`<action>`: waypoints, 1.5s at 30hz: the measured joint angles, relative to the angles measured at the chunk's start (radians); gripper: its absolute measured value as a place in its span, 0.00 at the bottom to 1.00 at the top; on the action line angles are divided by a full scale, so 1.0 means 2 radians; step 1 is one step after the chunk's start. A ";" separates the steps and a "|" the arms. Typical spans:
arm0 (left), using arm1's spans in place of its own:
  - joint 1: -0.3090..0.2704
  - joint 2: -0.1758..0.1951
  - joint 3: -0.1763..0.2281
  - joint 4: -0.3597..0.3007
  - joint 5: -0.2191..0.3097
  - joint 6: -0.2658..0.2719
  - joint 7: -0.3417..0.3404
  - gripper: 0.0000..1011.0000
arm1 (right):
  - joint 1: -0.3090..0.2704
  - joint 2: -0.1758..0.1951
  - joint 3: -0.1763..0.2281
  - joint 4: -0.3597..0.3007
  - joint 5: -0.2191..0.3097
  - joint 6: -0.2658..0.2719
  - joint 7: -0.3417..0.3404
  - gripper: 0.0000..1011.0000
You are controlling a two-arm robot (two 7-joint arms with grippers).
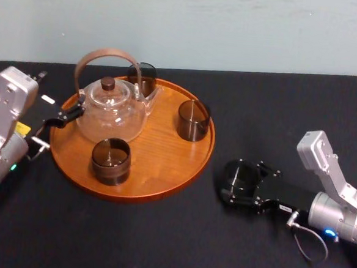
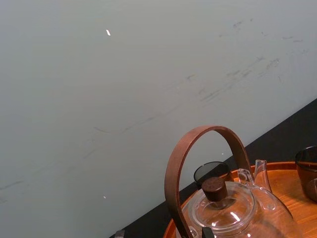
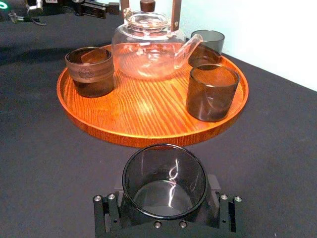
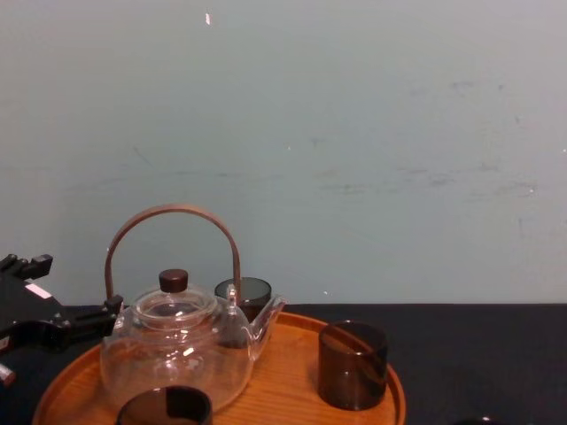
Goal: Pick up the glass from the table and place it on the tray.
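A clear dark-tinted glass [image 1: 239,178] stands upright on the black table [image 1: 278,116], just right of the round wooden tray [image 1: 163,182]. My right gripper [image 1: 236,186] is open around it from the right side. In the right wrist view the glass [image 3: 164,181] sits between the fingers [image 3: 105,215], with the tray [image 3: 148,114] a short way beyond it. My left gripper [image 1: 69,114] rests at the tray's left rim, close to the teapot's handle.
The tray carries a clear glass teapot [image 1: 109,111] with a brown arched handle and three dark glasses: front left [image 1: 110,160], right [image 1: 193,120] and back [image 1: 142,76]. Bare wood lies at the tray's front right [image 3: 163,119].
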 joint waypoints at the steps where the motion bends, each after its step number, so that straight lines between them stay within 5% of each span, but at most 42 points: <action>1: 0.000 0.000 0.000 0.000 0.000 0.000 0.000 1.00 | 0.002 -0.001 -0.001 0.002 -0.001 -0.001 0.000 0.99; 12: 0.000 0.000 0.000 0.000 0.000 0.000 0.000 1.00 | 0.026 -0.016 -0.011 0.026 -0.008 0.001 0.001 0.89; 25: 0.000 0.000 0.000 0.000 0.000 0.000 0.000 1.00 | 0.037 -0.022 -0.016 0.037 0.002 -0.007 0.017 0.89; 45: 0.000 0.000 0.000 0.000 0.000 0.000 0.000 1.00 | 0.068 -0.017 -0.025 -0.002 0.009 0.025 0.010 0.89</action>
